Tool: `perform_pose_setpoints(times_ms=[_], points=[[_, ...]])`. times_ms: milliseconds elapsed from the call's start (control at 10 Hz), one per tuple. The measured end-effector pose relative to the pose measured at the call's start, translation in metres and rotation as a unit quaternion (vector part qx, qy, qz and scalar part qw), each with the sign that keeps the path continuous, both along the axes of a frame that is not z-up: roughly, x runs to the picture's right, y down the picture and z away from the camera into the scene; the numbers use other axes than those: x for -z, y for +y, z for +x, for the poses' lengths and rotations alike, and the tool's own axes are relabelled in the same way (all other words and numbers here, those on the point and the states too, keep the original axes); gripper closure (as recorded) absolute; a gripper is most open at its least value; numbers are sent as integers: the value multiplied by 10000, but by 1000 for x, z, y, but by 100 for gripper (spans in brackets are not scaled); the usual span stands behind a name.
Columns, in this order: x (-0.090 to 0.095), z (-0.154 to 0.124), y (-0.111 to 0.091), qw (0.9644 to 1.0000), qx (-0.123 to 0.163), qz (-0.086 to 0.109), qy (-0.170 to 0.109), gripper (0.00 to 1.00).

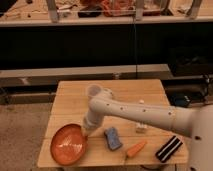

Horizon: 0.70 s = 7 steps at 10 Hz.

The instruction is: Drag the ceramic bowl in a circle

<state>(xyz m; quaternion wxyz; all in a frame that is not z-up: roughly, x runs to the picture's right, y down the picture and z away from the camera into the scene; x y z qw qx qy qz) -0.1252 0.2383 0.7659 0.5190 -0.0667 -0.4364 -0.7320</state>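
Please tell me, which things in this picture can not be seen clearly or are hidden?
- Hand, camera view: at the ceramic bowl rim; its grip is covered by the arm.
- White cup: its lower part is behind the arm.
- Small white item: partly covered by the arm, too blurred to name.

I see a glossy ceramic bowl [68, 144] on the matt, pale wooden desk [70, 102] — my claw [86, 131] at its rim looks smooth white plastic.
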Motion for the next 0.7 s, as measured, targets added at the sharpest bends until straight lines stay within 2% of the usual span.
perform_pose_setpoints(times_ms=[100, 300, 400, 500, 700], points=[[-3, -15, -6, 9999, 62, 70, -66, 100], [-22, -34, -35, 9996, -73, 254, -59, 100], [-32, -35, -48, 9993, -206, 314, -42, 100], [-47, -30, -65, 9983, -454, 363, 25, 100], [-61, -9, -79, 9954, -869, 368, 164, 100]])
